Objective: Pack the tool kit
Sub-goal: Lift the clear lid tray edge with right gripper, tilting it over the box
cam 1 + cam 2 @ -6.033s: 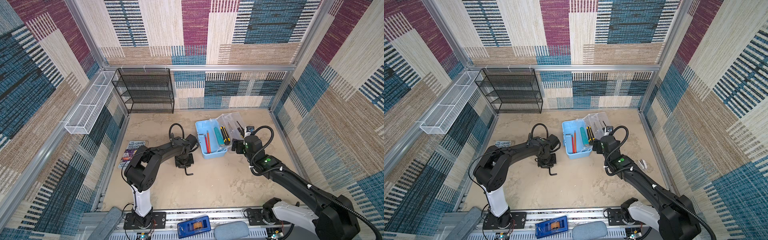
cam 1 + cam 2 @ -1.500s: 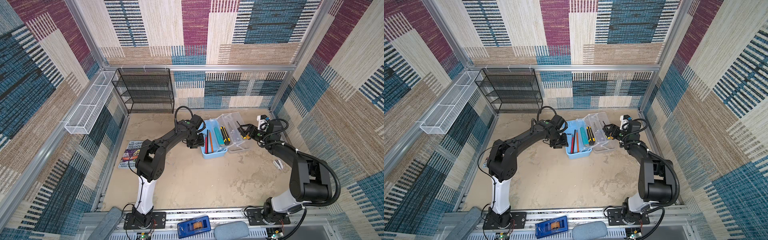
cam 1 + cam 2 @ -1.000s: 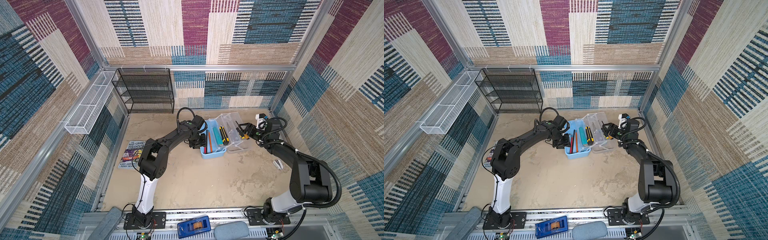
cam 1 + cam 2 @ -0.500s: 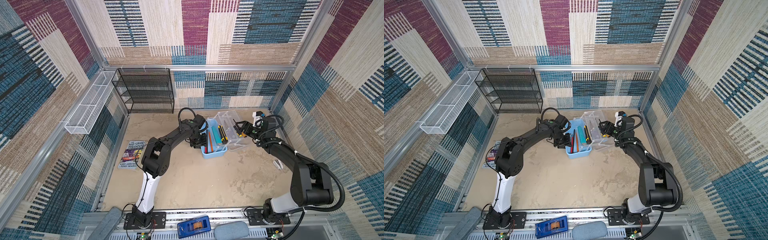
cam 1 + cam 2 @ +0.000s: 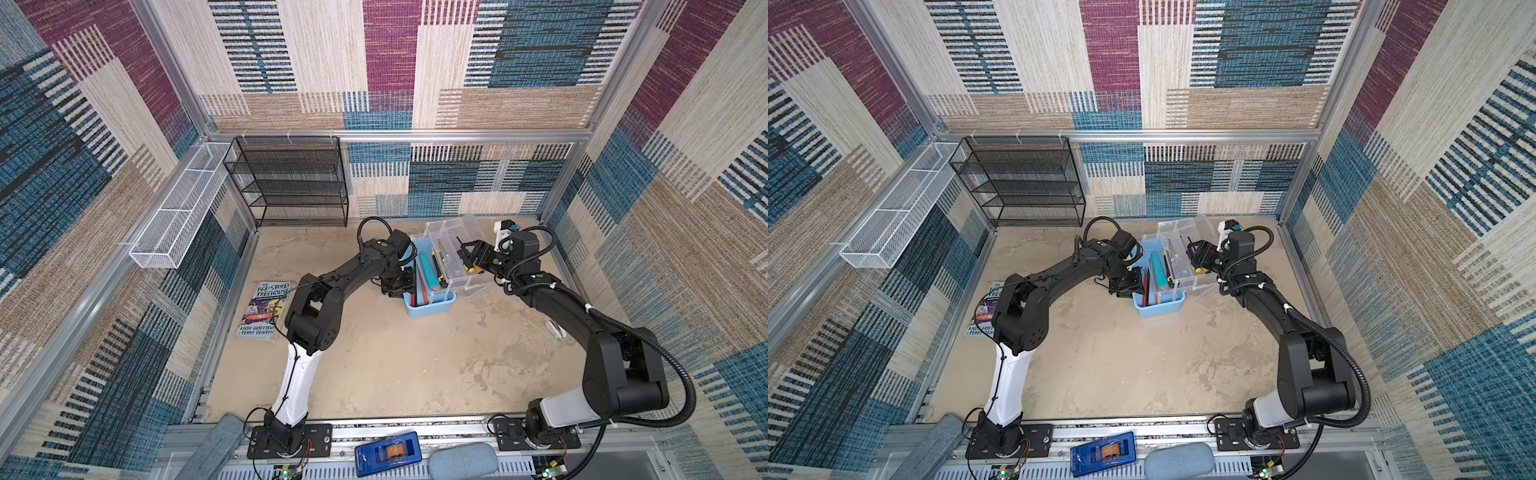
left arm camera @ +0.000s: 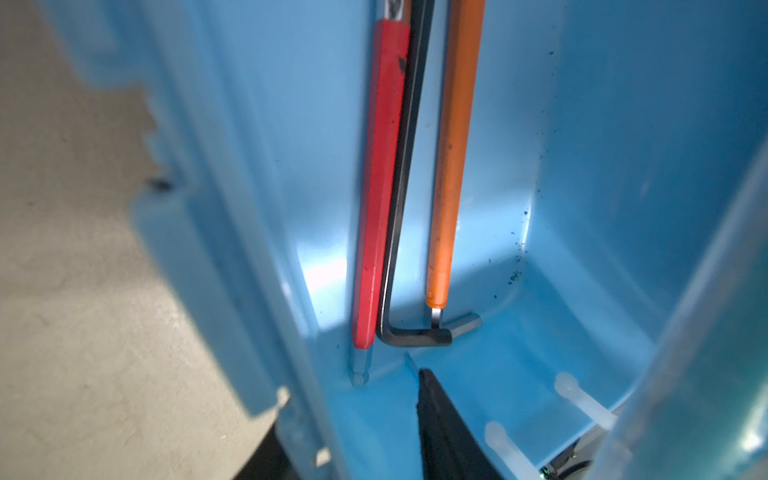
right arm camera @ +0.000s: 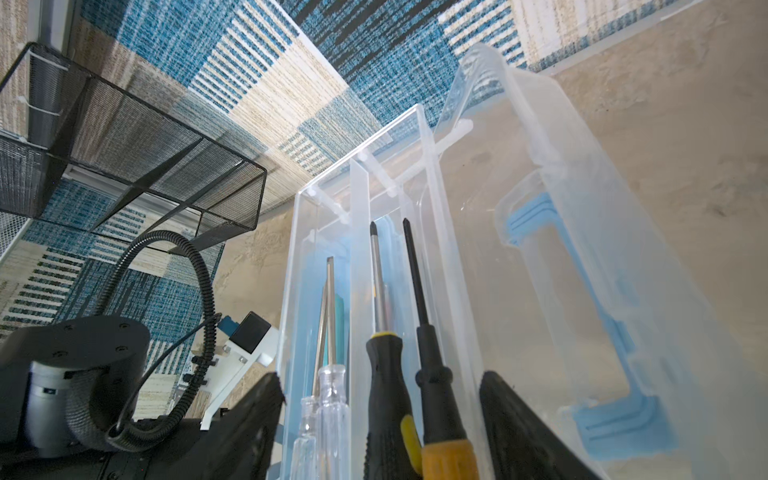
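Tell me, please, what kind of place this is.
Probably a robot test cell, not a home: an aluminium frame holds patterned fabric walls around a table, and two robot arms are bolted to a rail at its front.

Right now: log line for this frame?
left gripper: at blue case, grip unclear | right gripper: clamping clear tray | screwdrivers in tray | lid open

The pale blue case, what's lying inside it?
A red-sleeved tool, black hex key, orange-sleeved tool and teal tool; the clear tray hides what's beneath it.
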### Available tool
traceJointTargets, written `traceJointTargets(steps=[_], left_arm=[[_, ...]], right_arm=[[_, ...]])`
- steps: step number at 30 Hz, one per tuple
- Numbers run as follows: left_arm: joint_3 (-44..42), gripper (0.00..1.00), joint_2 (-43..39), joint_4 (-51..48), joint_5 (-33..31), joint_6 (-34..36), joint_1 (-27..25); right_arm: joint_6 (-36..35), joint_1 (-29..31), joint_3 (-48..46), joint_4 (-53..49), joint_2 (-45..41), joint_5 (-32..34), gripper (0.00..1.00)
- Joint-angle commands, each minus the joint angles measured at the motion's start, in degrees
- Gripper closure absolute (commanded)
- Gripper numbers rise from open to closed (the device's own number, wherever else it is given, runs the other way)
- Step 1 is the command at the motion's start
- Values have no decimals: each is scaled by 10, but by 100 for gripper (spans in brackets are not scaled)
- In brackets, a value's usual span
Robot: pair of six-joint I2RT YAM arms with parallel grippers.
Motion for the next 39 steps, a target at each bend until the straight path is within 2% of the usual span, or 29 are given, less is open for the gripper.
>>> traceJointTargets(steps=[1, 11, 18, 23, 39], left_arm=[[0, 58, -2, 45, 28, -3, -1], [-40, 57, -28, 58, 14, -14, 0], [-37, 57, -30, 61, 9, -19, 0], [-63, 54, -49, 61, -10, -26, 7], [-111, 49, -100, 59, -39, -35, 17]], right_arm=[[8, 13, 10, -5, -6, 21, 23], [8, 45, 28, -16, 3, 49, 24], [9, 74, 35, -29, 9, 85, 24], [1, 79, 34, -39, 5, 109, 24], [-14, 82, 43, -38, 12, 113, 24]])
